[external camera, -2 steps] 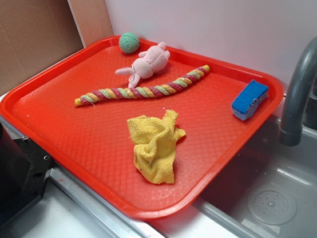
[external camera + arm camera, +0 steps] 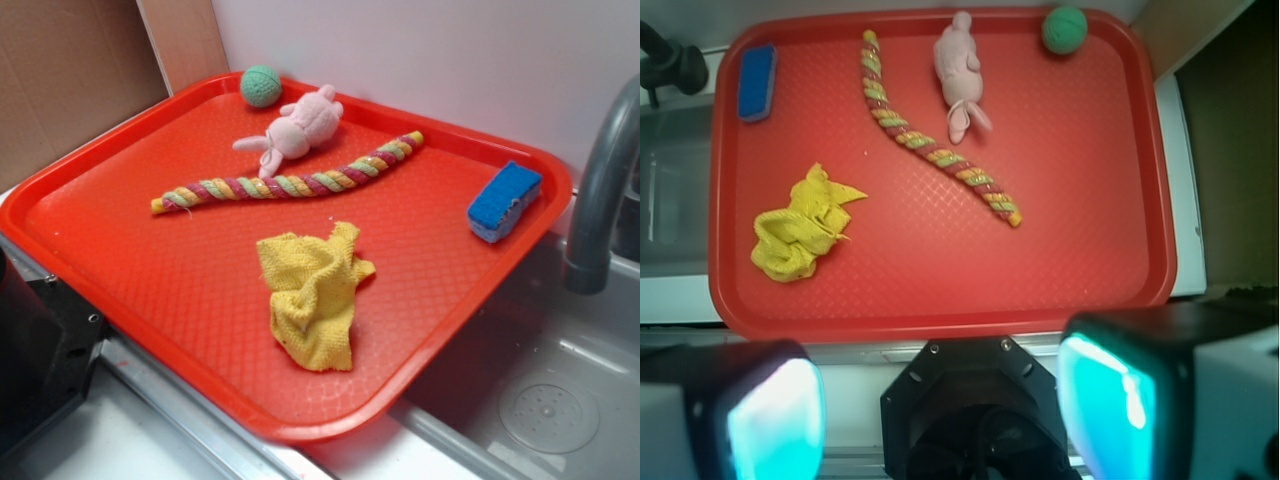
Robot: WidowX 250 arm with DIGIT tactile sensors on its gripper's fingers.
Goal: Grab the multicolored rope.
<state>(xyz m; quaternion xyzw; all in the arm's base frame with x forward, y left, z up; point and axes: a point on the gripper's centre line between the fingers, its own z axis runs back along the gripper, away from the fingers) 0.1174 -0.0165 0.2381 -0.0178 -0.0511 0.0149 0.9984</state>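
Rope [image 2: 290,182] untouched on tray [image 2: 120,250]; gripper [image 2: 940,400] spread open, empty, far above. Risk: snagging adjacent plush bunny [image 2: 295,130] instead.

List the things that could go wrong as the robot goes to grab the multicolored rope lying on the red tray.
1. The pink plush bunny lies right beside the long twisted yellow, pink and green rope, its ears at the rope's middle; a grasp there might catch the plush too.
2. The open gripper sits well back, off the red plastic tray's near edge, so a long approach could drift.
3. The rope is curved, so misaligned fingers may slip off.
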